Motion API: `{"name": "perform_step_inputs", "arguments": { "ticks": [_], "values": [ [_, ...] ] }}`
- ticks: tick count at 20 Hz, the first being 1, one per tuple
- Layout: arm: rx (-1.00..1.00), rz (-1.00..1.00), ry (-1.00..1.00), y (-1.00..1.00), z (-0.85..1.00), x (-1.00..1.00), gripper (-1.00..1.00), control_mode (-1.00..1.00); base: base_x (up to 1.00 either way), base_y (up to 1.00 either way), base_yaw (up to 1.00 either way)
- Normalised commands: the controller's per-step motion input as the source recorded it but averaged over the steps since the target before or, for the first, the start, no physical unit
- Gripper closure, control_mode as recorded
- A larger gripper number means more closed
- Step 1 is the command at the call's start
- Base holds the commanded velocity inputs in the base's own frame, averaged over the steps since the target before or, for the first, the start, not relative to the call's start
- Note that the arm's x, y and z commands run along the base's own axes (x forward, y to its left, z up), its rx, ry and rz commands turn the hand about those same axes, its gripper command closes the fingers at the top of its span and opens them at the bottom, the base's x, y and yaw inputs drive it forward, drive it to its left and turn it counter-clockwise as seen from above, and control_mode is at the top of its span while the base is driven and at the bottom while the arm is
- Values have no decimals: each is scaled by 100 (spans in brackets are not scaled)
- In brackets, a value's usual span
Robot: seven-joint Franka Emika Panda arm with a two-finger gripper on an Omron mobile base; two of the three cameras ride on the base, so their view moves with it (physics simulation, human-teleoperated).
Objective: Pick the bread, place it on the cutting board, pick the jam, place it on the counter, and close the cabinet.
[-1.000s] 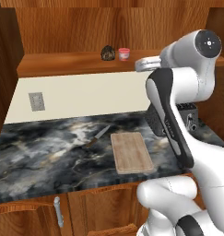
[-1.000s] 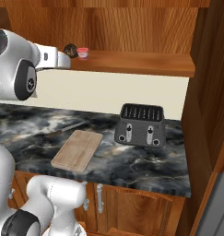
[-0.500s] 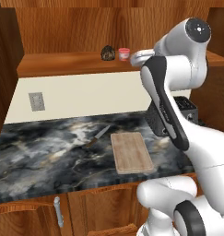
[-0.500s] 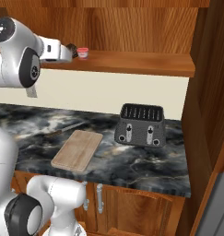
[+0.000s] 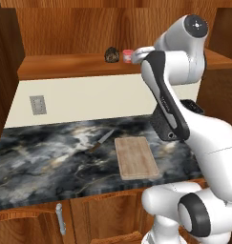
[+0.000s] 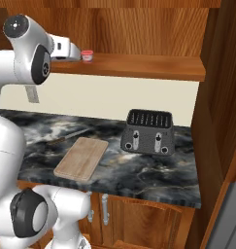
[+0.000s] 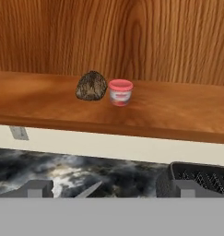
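Raised to the height of the open shelf of the reddish-brown wooden wall cabinet, the two-finger gripper is pointed at the shelf's back panel, and its dark finger tips are seen spread wide apart at the bottom of the hand view, with nothing between them. Straight ahead of the gripper, on the shelf board, the small dark speckled lump of bread is found slightly to the left of centre, and the tiny pink-red jam jar with a paler body is set just beside it on the right (whether the two touch cannot be told). Both are kept well apart from the finger tips.

Below the gripper, the long dark marble counter with pale veins is laid out under the shelf. On it, the light tan rectangular wooden cutting board lies flat, bare of any item, and a slim knife is seen just off the board's far left corner. To the right below the gripper, a black slotted toaster stands on the counter, near the board but not touching it. In the right base view the gripper end of the white arm is seen close to the jam jar, level with the shelf. A grey wall socket is set in the pale wall under the shelf.
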Motion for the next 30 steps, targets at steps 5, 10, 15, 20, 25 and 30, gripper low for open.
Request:
{"name": "perform_step_inputs", "arguments": {
  "ticks": [5, 10, 15, 20, 25, 30],
  "values": [
    [0, 3, 0, 0, 0, 38, -100, -100, 0, 0, 0],
    [0, 3, 0, 0, -4, 33, -100, -100, 0, 0, 0],
    [0, 1, 0, 0, -5, 28, -100, -100, 0, 0, 0],
    [0, 1, 0, 0, -6, 34, -100, -100, 0, 0, 0],
    [0, 1, 0, 0, -12, 36, -100, -100, 0, 0, 0],
    [0, 0, 0, 0, -15, 36, -100, -100, 0, 0, 0]
  ]
}}
